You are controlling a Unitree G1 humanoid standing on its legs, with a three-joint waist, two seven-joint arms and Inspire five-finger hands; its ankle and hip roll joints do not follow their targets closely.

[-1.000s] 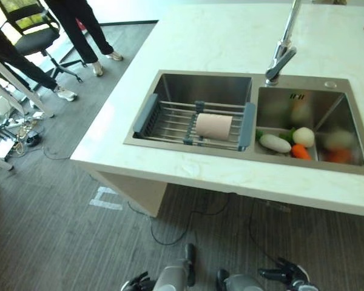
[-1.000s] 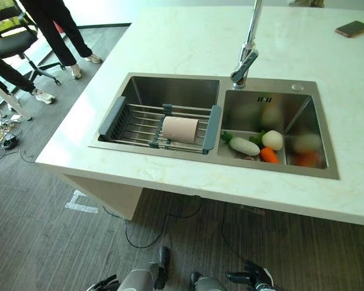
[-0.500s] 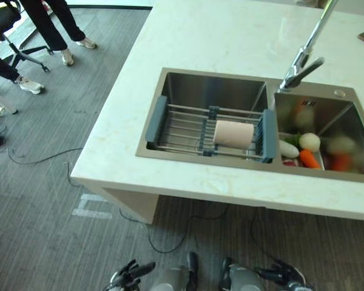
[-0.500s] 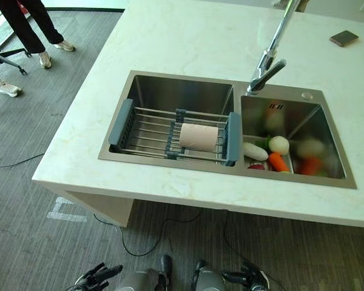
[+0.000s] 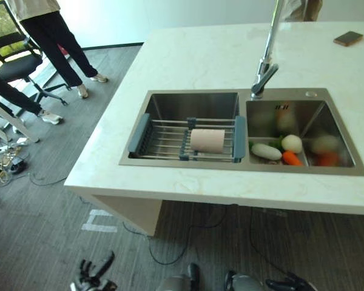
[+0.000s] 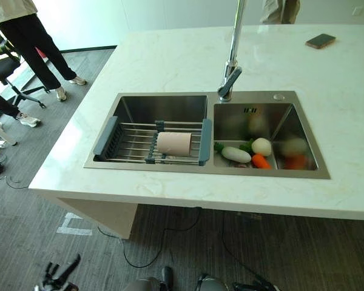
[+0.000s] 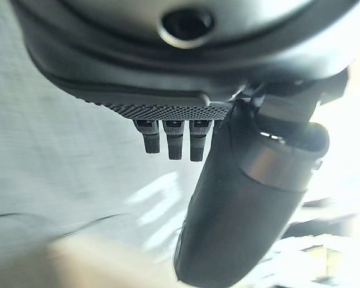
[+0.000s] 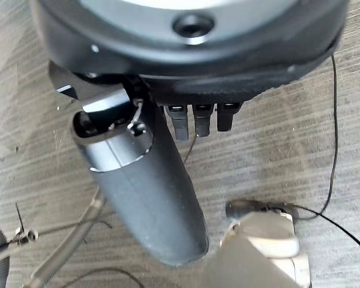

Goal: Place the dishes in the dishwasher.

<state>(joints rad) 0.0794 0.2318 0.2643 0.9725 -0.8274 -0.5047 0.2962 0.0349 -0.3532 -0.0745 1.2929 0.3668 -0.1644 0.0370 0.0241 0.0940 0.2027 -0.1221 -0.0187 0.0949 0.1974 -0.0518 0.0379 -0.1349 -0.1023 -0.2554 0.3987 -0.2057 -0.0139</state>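
A pink cup [image 5: 206, 140] lies on its side in a grey-ended wire rack [image 5: 164, 138] that spans the left basin of a steel double sink [image 5: 188, 100]. Both hands hang low over the floor, well in front of the counter and far from the cup. My left hand [image 5: 92, 276] is at the lower left with its fingers spread and nothing in it; in its wrist view the thumb [image 7: 246, 210] stands straight. My right hand [image 5: 289, 284] sits at the bottom edge, empty, with a straight thumb [image 8: 150, 192] above the grey floor.
The right basin holds a white radish [image 5: 266, 151], a carrot [image 5: 291, 159] and other vegetables. A tall faucet [image 5: 264, 70] rises behind the sink. A phone [image 5: 348, 38] lies on the white counter [image 5: 194, 54]. People's legs [image 5: 60, 36] and an office chair [image 5: 15, 63] are at the far left.
The camera has shifted, so the whole scene sits differently. My left hand has swung outward to the left. The cup rests as before.
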